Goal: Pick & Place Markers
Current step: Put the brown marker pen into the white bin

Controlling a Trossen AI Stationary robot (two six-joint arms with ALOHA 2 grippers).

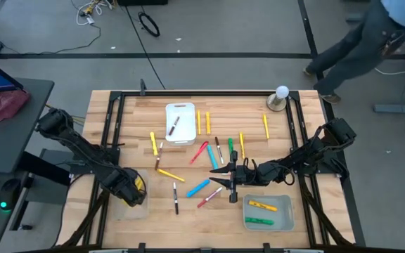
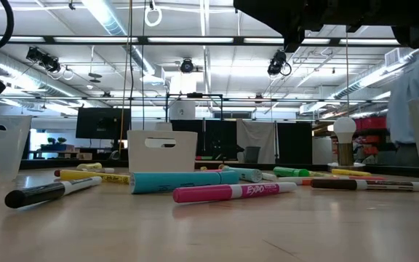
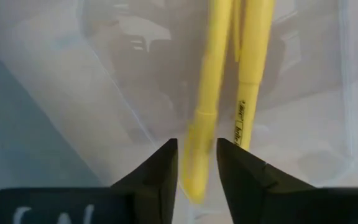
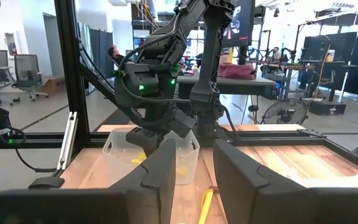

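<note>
We see the left end effector lowered into a clear tray at the counter's near-left corner, its fingers releasing a yellow marker beside a second yellow one. The right end effector hovers over the scattered markers mid-counter, fingers slightly apart, gripping nothing.

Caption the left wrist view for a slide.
Left gripper over a clear tray, releasing one yellow marker beside another.
</note>
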